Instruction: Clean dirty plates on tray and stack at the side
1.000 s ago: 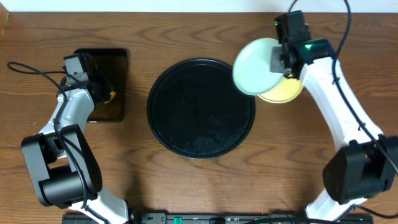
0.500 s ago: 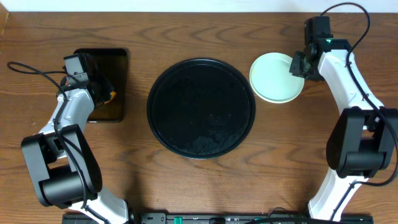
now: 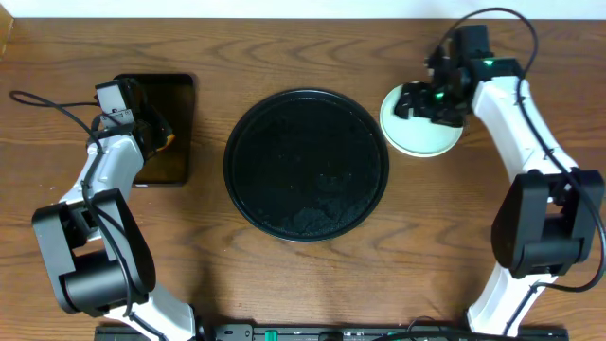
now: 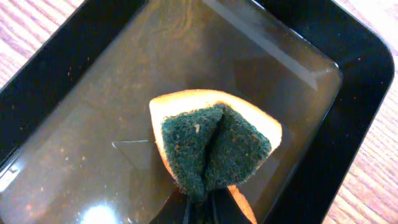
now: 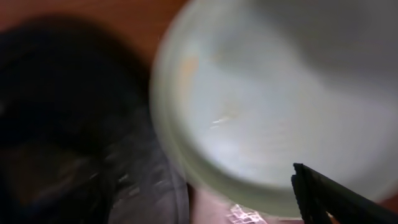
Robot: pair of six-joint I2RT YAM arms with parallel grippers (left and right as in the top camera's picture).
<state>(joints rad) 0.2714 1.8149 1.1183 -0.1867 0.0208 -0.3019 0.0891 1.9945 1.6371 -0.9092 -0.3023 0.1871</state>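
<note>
The round black tray (image 3: pixel 306 225) lies mid-table with no plate on it. A pale mint green plate (image 3: pixel 418 137) rests on a yellow plate just right of it, and the one beneath it is hidden. My right gripper (image 3: pixel 423 102) hovers open over that plate's far side, holding nothing. In the blurred right wrist view the plate (image 5: pixel 273 93) shows a faint orange trace, and one dark finger (image 5: pixel 323 193) is in the lower right. My left gripper (image 4: pixel 202 210) is shut on a folded orange sponge (image 4: pixel 214 146) with a green scouring face.
A smaller rectangular black tray (image 3: pixel 175 95) with a wet, glossy floor (image 4: pixel 93 124) lies at the far left, under my left gripper (image 3: pixel 156 140). Both arms' cables trail over the table's outer sides.
My right gripper carried the mint plate rightwards off the tray's edge, set it down beside the tray and opened. It now sits over the plate. The left arm has not moved.
</note>
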